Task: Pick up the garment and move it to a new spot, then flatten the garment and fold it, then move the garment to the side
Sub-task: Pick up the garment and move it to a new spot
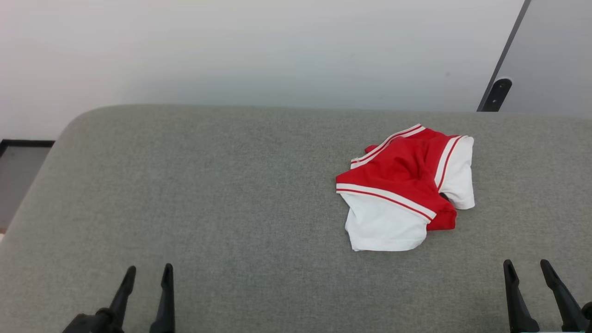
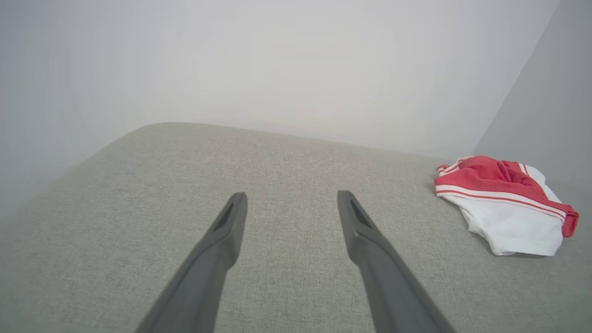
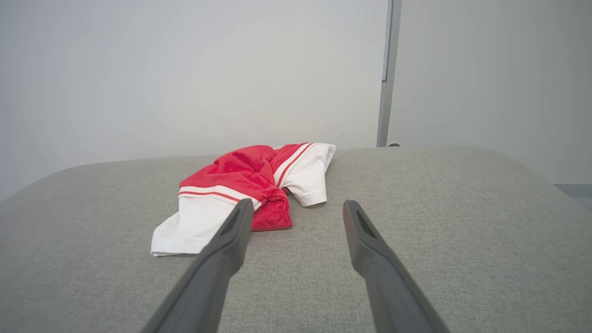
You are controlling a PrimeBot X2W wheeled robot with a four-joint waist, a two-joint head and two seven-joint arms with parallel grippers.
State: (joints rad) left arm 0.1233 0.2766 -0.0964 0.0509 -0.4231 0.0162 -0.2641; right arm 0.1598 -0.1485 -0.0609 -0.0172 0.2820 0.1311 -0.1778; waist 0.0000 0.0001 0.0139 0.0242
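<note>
The garment (image 1: pixel 397 185) lies crumpled on the right half of the grey padded surface (image 1: pixel 208 185), nearer its far edge than its near one. The right tool (image 1: pixel 527 263), fingers spread and empty, hovers by the near edge, with the garment ahead and a little to its left, not touching. The left tool (image 1: pixel 149 268), also spread, is well apart from the garment, toward the near left corner.

Red T-shirt (image 1: pixel 402 175) with white short sleeves (image 1: pixel 384 229), trimmed in white-and-red stripe bands (image 1: pixel 384 194) at the sleeve seams, against the muted grey-green, finely woven fabric of an upholstered worktop (image 1: pixel 208 194). The left hand (image 1: pixel 150 267) and right hand (image 1: pixel 527 262), near, are both black. The far wall (image 1: pixel 231 46) is plain off-white; the far-right panel (image 1: pixel 555 55) is pale grey with a dark edge strip (image 1: pixel 505 51).
</note>
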